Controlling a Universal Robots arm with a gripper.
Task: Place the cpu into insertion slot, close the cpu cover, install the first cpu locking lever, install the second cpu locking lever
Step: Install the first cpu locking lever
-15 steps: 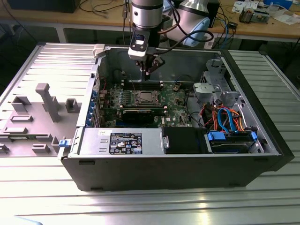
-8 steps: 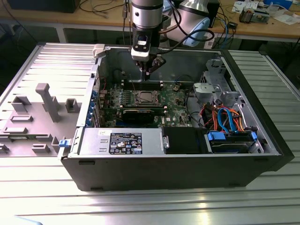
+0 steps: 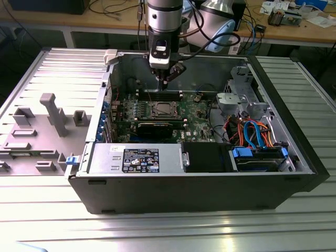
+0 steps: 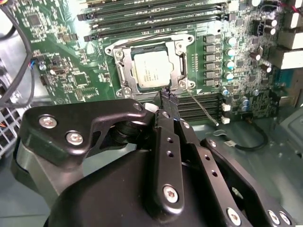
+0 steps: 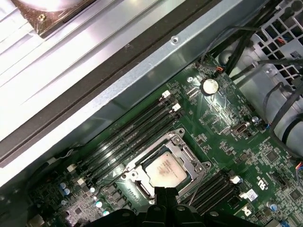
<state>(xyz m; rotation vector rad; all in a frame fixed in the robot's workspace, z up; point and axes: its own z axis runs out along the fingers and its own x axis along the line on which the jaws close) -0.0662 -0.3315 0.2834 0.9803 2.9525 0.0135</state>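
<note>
Where the table (image 3: 157,231) reaches the exterior view's left, a grey plastic fixture (image 3: 52,113) with upright posts lies just beside the open computer case (image 3: 184,191). Inside the case, a power supply (image 3: 139,160) with a printed label sits along the near wall, and behind it the green motherboard (image 3: 197,113) lies flat.

Near the board's middle is the insertion slot (image 3: 154,110). The cpu (image 4: 152,70) already lies in it, silver top up, and the cpu cover (image 4: 177,52) is folded down flat around it, so the chip shows through the frame's window. In the first wrist view the cpu (image 5: 164,170) sits the same way, framed by the metal rim. Long black memory slots (image 4: 156,16) run on either side of the socket.

A thin wire locking lever (image 4: 201,108) sticks out at an angle from one corner of the socket, across the memory slots, and is not hooked down.

Above the socket hangs the tool (image 3: 164,81), narrow, its black fingertips (image 4: 166,97) pressed together with nothing between them. In the second wrist view the tips hover just beside the socket's corner, near the root of the loose lever.

Toward the exterior view's right stand a silvery drive cage (image 3: 236,100), a bundle of blue and orange cables (image 3: 254,134) and a blue drive carrier (image 3: 257,157).
</note>
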